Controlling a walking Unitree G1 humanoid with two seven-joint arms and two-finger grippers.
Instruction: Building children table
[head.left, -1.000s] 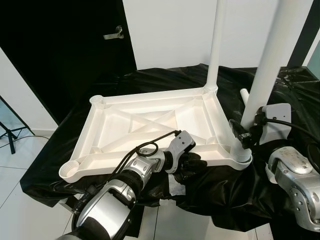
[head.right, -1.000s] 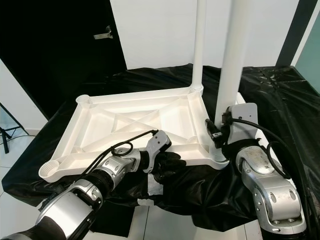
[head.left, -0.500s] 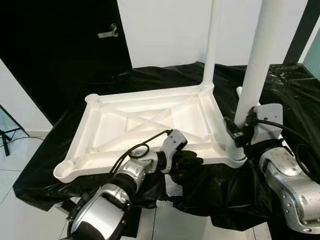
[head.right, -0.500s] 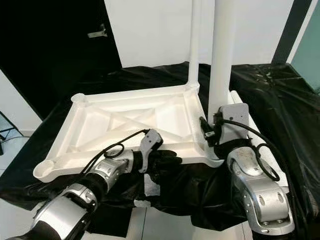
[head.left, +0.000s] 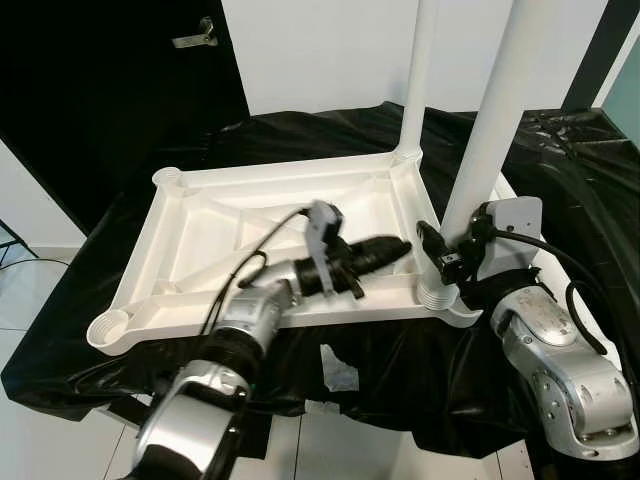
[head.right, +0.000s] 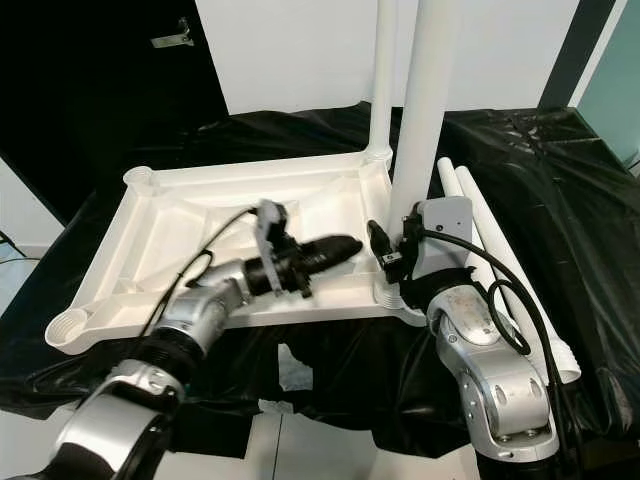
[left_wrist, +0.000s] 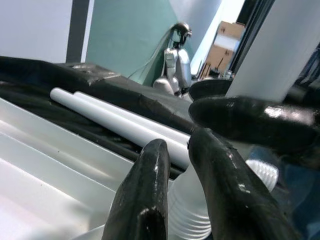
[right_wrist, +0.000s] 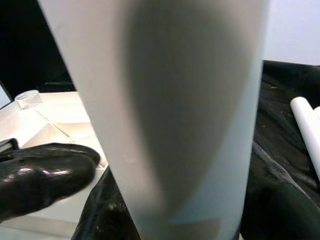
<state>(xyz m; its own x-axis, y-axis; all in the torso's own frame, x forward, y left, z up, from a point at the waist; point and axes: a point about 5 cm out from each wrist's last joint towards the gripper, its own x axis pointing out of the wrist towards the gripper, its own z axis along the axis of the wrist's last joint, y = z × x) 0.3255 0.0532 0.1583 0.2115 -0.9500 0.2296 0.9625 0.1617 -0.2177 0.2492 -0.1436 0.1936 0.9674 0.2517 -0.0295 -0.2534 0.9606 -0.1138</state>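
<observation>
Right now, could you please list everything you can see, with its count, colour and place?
tabletop: one, white, upside down on the black sheet, ribs showing.
fitted legs: two, white, upright in the far right and near right corner sockets.
loose legs: two, white, lying side by side on the sheet to the right of the tabletop.
black sheet: one, draped over the work surface.
door: one, black with a metal handle, back left.
left gripper: black fingers over the tabletop, pointing at the near right leg.
right gripper: at the base of the near right leg.
</observation>
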